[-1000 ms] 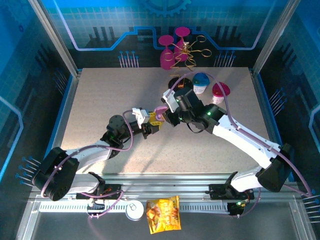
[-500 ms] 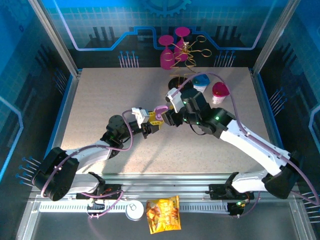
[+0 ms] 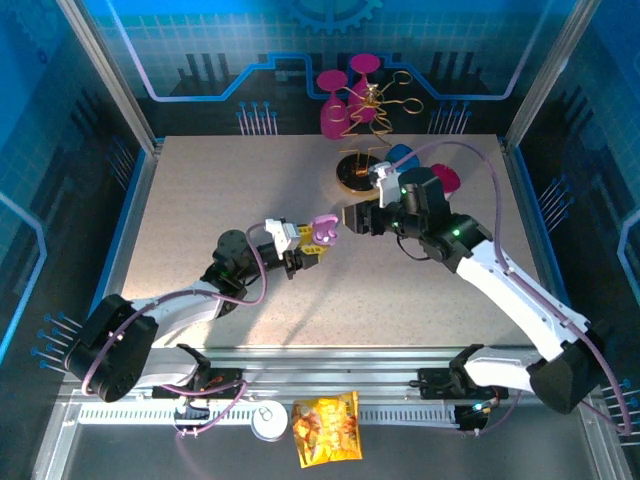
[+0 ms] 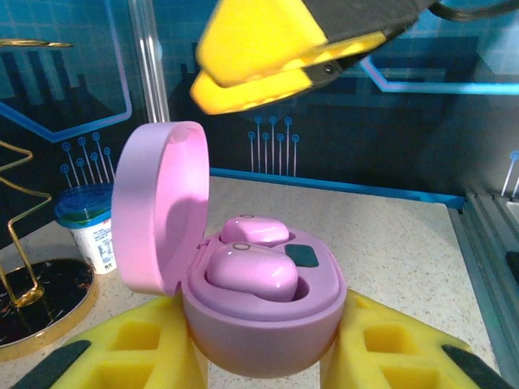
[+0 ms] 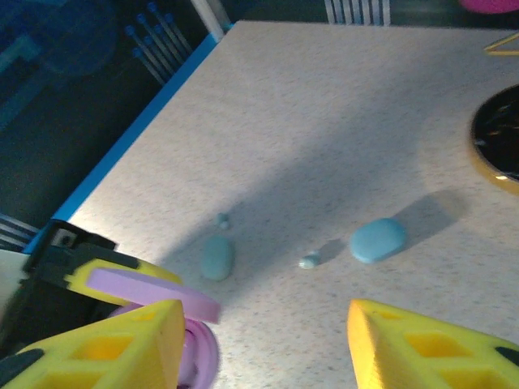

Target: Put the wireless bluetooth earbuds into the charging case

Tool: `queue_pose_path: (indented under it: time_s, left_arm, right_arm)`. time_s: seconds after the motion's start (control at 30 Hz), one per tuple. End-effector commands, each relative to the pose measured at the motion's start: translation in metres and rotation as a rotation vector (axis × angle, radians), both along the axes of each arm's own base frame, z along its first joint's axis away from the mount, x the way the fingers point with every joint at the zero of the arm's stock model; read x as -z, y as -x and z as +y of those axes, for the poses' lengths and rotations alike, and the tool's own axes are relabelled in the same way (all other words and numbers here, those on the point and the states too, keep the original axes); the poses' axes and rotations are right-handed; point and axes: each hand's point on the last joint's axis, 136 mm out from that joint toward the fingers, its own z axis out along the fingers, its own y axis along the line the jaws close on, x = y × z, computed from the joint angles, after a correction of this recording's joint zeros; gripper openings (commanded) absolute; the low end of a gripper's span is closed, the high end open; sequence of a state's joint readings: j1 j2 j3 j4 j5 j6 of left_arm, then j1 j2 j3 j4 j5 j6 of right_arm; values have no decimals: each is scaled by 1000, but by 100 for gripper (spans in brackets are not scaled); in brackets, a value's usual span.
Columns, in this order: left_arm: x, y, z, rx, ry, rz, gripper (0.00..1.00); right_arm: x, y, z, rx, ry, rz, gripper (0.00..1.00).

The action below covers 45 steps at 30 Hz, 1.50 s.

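1. Speckled beige table [image 3: 200, 200] looked down on inside a blue-walled cell.
2. Found the lilac charging case [image 4: 259, 324] pinched in the left pincer [image 3: 312, 243], with yellow pads [image 4: 122, 348] pressed against both sides of its lower shell, over the middle of the table.
3. Saw its lid [image 4: 158, 207] swung open to the left in the left wrist view.
4. Counted two lilac earbuds [image 4: 251, 271] seated side by side in the case's wells.
5. Found the right pincer [image 3: 352, 216] spread and holding nothing, just beside the open case and slightly above it, not touching.
6. Spotted two pale blue patches of light on the table beyond the right pincer's fingers, apart from each other, with a tiny pale blue bit [image 5: 309, 261] between them.
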State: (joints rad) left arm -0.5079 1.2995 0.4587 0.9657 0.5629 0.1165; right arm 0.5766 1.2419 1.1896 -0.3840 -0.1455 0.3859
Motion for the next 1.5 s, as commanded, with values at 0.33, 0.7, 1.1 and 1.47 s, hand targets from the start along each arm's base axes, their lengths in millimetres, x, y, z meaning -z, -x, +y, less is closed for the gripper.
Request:
queue_pose_path:
  time_s: [0.33,0.7,1.1,1.47]
  left_arm:
    - [-12,-1,4,-32,-8,-32,22]
    - [-25,-2,3,-29,53,-45,23]
    - [-42,2,4,-19,95,-82,23]
    - [-44,9,7,-7,102,-83,25]
  right_arm:
    - [27,30,39,-229,76,163,58]
    - [15,37,18,-106,-150,233,71]
    - [14,53,59,-245,-569,509,69]
    - [26,46,58,-218,-619,525,29]
